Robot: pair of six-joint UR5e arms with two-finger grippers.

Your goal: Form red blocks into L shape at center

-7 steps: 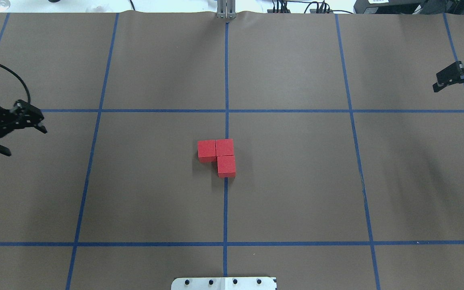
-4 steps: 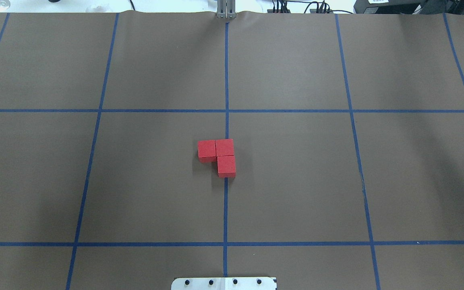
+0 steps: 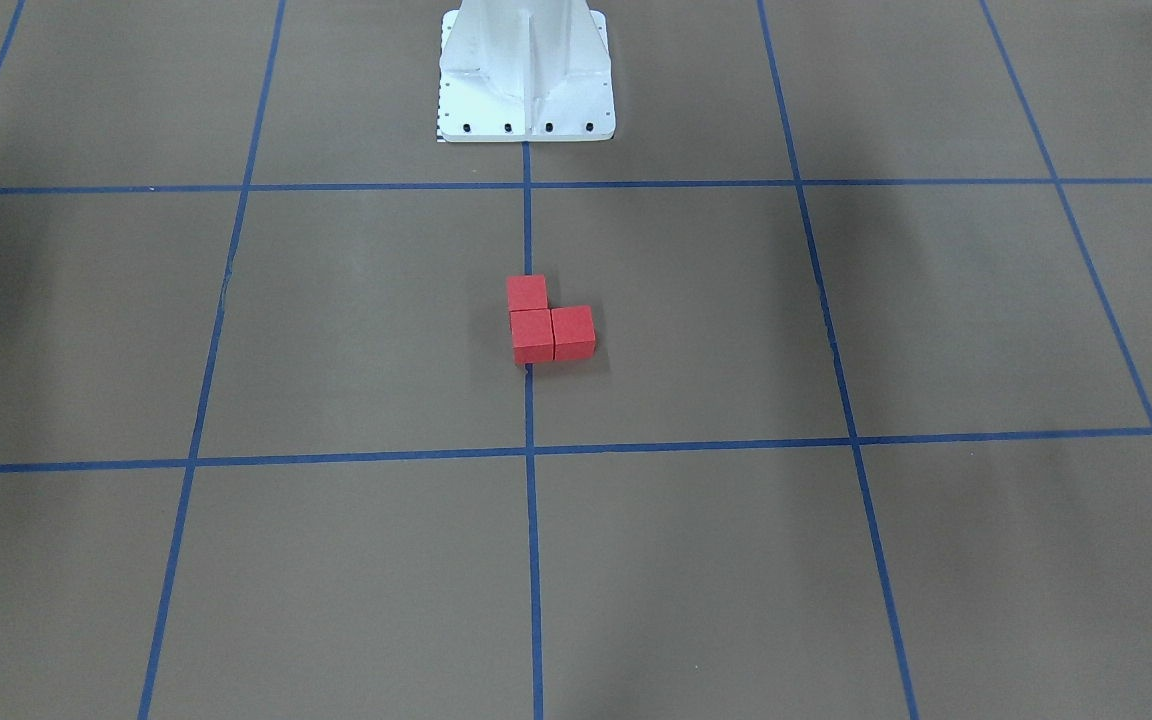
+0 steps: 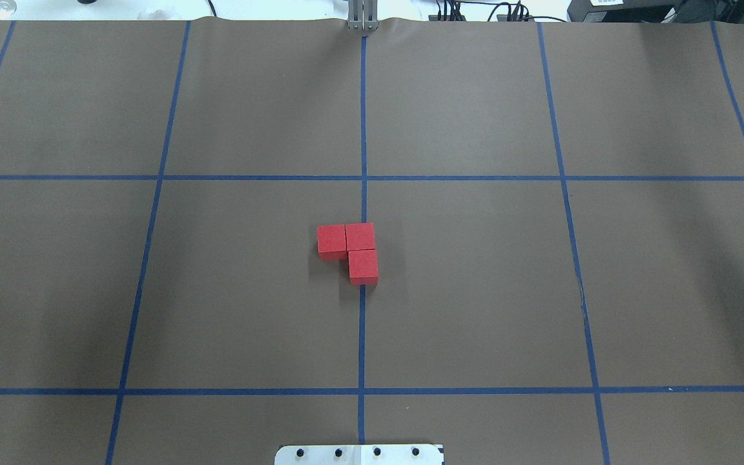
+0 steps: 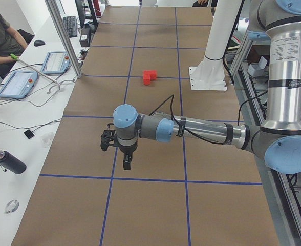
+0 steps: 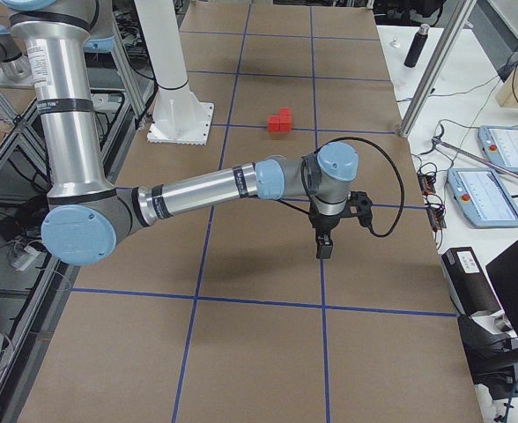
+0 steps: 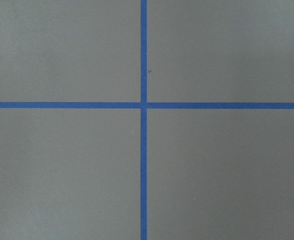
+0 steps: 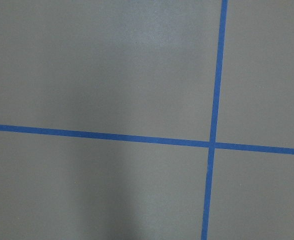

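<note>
Red blocks (image 4: 348, 252) sit touching in an L at the center (image 4: 404, 271), well away from both grippers, roughly between them. Left gripper (image 5: 125, 160) and right gripper (image 6: 324, 247) carry no block; can't tell how open either is. The blocks look light, stiff and matte, so I'd pinch opposite flat sides.

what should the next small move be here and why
Probably none; it looks done. The three red blocks already sit touching in an L on the center grid line, and the left arm and right arm hang far from them, so another touch would likely only disturb it.
</note>
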